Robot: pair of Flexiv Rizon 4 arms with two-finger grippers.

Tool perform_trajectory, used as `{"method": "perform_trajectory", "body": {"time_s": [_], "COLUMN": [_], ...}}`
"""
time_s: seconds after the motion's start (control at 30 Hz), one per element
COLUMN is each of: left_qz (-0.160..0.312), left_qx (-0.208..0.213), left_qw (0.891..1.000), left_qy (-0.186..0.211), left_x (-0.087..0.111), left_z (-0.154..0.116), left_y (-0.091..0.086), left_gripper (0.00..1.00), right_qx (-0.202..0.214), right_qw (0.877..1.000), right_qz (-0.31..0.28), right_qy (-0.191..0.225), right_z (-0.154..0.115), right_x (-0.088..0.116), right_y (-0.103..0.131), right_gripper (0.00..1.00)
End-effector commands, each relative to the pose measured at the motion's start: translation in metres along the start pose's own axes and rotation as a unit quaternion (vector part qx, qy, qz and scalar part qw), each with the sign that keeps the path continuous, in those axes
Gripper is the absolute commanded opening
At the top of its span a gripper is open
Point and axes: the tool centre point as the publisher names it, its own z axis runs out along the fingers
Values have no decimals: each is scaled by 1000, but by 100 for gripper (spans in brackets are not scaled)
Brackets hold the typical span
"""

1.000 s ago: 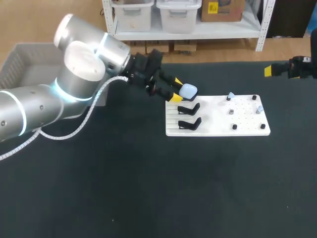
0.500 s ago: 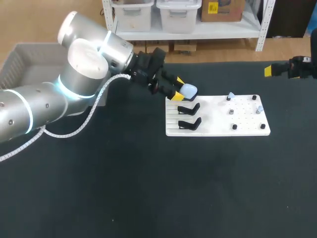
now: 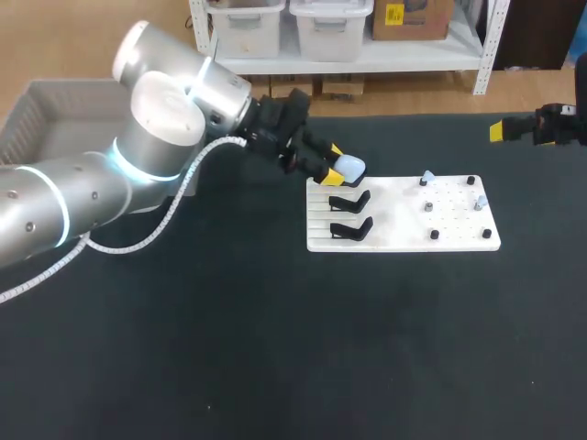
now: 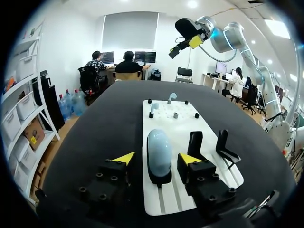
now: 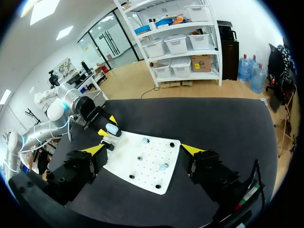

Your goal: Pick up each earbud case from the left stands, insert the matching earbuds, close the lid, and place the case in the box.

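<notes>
A pale blue earbud case (image 3: 348, 168) (image 4: 159, 152) sits on the farthest black stand of the white board (image 3: 404, 220). My left gripper (image 3: 331, 166) (image 4: 157, 158) straddles it, open, with a small gap between each yellow tip and the case. Two empty black stands (image 3: 350, 200) (image 3: 351, 227) follow on the near side. Small earbuds (image 3: 427, 175) (image 3: 479, 199) rest among black pegs on the board's right half. My right gripper (image 3: 500, 130) (image 5: 145, 149) hangs wide open, high at the far right, away from the board. The grey box (image 3: 37, 119) is at the far left.
In the left wrist view the two empty stands (image 4: 223, 145) lie beside the right finger, with the pegs and an earbud (image 4: 170, 98) ahead of the case. Dark tabletop (image 3: 275, 348) surrounds the board.
The left gripper's fingers have drawn closer together around the case, and the left arm has shifted slightly. The case and the right arm have not moved.
</notes>
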Motion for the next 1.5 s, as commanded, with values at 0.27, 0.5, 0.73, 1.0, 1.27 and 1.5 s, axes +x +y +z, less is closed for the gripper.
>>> {"method": "perform_trajectory", "body": {"time_s": [0.27, 0.5, 0.73, 1.0, 1.27, 1.5], "left_qz": [-1, 0, 0, 3, 21, 37], "left_qx": [4, 5, 6, 6, -8, -38], "left_qw": [1000, 1000, 1000, 1000, 999, 994], "left_qy": [0, -1, -3, -5, -40, -100], "left_x": [0, -1, -1, -2, -18, -46], "left_z": [3, 5, 6, 5, -8, -34], "left_y": [4, 4, 3, -2, -13, -27], "left_gripper": [47, 44, 34, 0, 0, 0], "right_qx": [1, 1, 1, 1, 1, 1], "right_qw": [1000, 1000, 1000, 1000, 1000, 1000], "right_qz": [0, 0, 0, 0, 0, 0], "right_qy": [0, 0, 0, 0, 0, 0], "right_z": [0, 0, 0, 0, 0, 0], "right_x": [0, 0, 0, 0, 0, 0], "right_y": [0, 0, 0, 0, 0, 0], "right_gripper": [100, 100, 100, 100, 100, 100]}}
